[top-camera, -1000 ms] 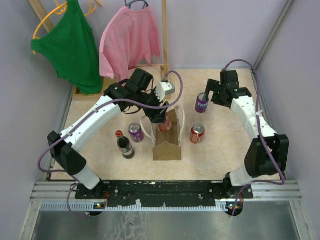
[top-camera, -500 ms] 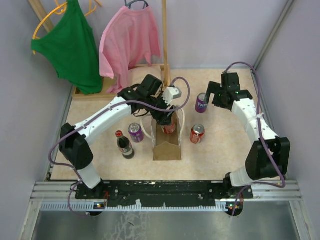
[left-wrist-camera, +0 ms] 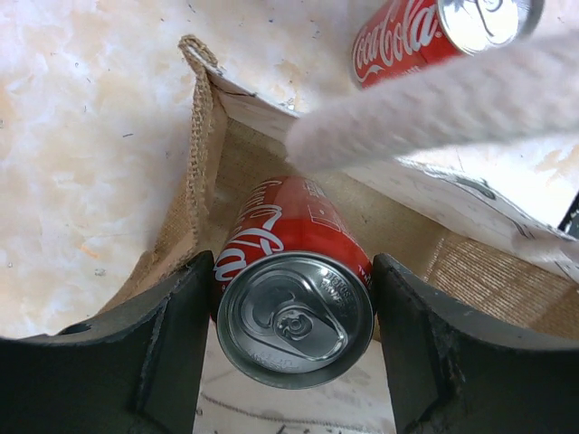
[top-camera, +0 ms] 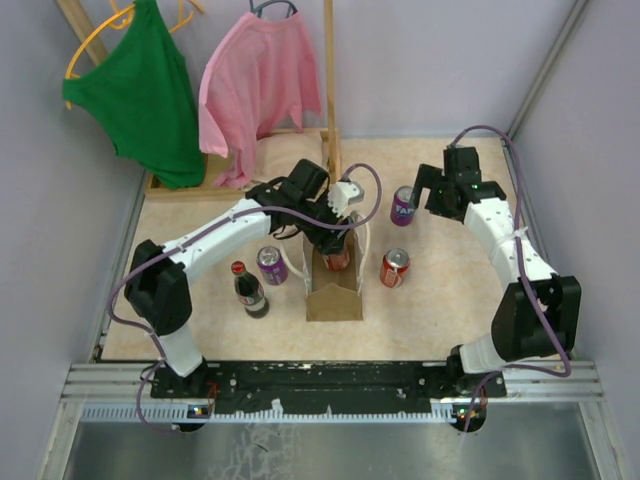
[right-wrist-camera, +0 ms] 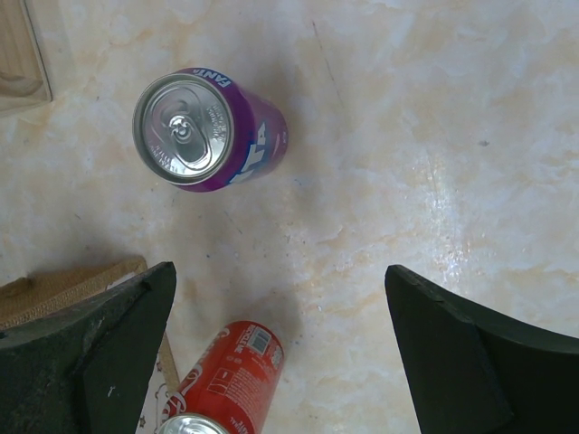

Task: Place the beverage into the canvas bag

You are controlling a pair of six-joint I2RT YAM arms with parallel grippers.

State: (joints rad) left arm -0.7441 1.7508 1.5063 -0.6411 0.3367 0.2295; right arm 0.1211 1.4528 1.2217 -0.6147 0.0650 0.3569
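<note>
Inside the mouth of the canvas bag (left-wrist-camera: 194, 172), red cola can (left-wrist-camera: 294, 303) gripped by left claw (left-wrist-camera: 294, 348).
Hanging straight below that claw, long axis near vertical, bag walls around; right claw (right-wrist-camera: 280, 353) farther off, spread wide and empty over desk (right-wrist-camera: 434, 136).

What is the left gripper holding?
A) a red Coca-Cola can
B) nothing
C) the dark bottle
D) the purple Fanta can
A: the left wrist view shows the left gripper clamped on both sides of a red Coca-Cola can, at the mouth of the open canvas bag.
</note>
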